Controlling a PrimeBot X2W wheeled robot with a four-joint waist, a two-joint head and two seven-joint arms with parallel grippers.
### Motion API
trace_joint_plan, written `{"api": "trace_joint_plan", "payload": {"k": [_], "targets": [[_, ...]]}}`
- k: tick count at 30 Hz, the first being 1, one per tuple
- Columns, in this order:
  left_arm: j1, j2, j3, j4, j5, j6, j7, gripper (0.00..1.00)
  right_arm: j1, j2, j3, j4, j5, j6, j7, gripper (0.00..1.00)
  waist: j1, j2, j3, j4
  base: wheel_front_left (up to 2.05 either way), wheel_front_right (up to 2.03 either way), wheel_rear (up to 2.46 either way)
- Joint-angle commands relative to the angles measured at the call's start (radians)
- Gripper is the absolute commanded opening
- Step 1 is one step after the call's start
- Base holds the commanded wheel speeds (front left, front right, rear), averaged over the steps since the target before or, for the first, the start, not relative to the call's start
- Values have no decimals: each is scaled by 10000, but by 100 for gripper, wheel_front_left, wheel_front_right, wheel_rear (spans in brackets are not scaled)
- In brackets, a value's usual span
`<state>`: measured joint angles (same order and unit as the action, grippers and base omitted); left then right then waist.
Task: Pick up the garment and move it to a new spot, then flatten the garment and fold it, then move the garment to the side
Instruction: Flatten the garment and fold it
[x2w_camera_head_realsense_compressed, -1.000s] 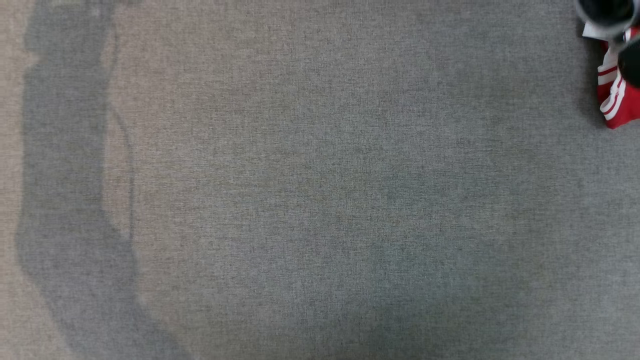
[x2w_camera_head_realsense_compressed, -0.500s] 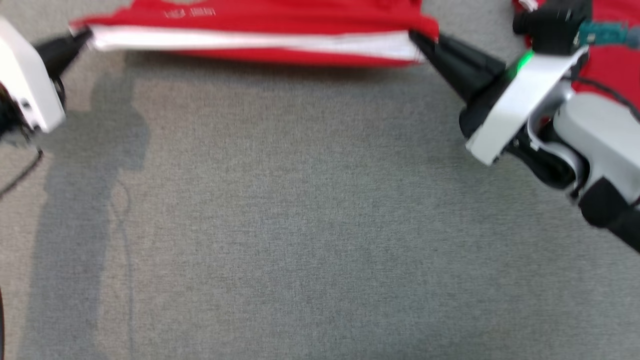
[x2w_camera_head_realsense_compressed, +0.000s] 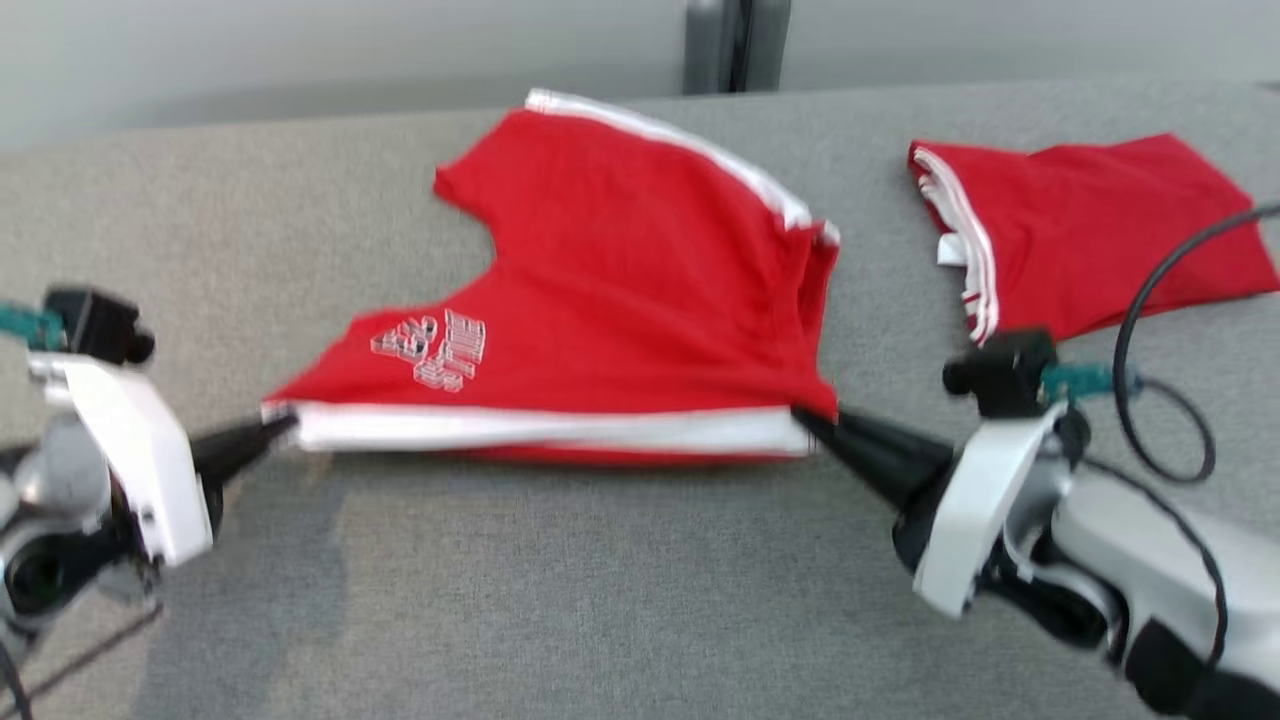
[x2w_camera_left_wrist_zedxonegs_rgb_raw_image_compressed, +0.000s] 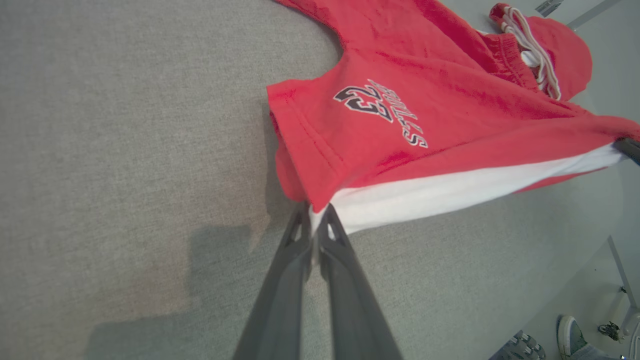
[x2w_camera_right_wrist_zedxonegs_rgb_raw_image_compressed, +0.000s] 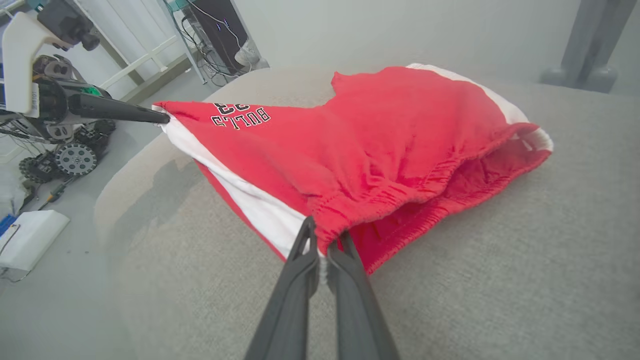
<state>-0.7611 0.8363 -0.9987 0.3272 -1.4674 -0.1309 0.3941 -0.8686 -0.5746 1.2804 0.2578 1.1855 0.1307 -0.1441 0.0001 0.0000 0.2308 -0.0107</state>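
The left hand (x2w_camera_head_realsense_compressed: 280, 428) reaches in over the worktop's left edge, its long dark fingers (x2w_camera_left_wrist_zedxonegs_rgb_raw_image_compressed: 292, 265) pressed together on one corner of the garment (x2w_camera_head_realsense_compressed: 620, 300). The right hand (x2w_camera_head_realsense_compressed: 805, 418), nearer the right edge, pinches the opposite corner. Both pale wrists angle inward, facing each other.

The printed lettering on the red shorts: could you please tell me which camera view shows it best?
The left wrist view: the lettering on the shorts is large, sharp and legible, reading 23 BULLS. The head view shows it as a blurred pale patch; the right wrist view shows it small, near the left claw.
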Motion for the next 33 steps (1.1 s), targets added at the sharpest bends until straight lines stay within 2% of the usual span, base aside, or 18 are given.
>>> {"api": "trace_joint_plan", "payload": {"k": [1, 5, 19, 27, 33], "targets": [[653, 294, -79, -412, -165, 66, -165, 0, 605, -149, 16, -171, 35, 3, -34, 0, -1, 0, -744, -137, 0, 0, 0], [1795, 749, -299, -1507, -453, 367, -459, 0, 1576, -475, 15, -580, 159, 3, -51, 0, -1, 0, -1226, -100, 0, 0, 0], [3883, 2181, -926, -4799, -712, 1524, -844, 0, 3924, -1826, 10, -1513, 246, 2, -313, 0, -1, 0, -1865, 144, 0, 0, 0], [3964, 2313, -879, -5313, -716, 1850, -907, 0, 4168, -2113, 10, -1760, 362, 2, -216, 0, -1, 0, -2007, -7, 0, 0, 0], [3111, 2158, -732, -5135, -423, 1776, -328, 0, 3784, -2102, -68, -1540, 795, 2, 277, 0, -1, 0, -1882, -102, 0, 0, 0]]}}
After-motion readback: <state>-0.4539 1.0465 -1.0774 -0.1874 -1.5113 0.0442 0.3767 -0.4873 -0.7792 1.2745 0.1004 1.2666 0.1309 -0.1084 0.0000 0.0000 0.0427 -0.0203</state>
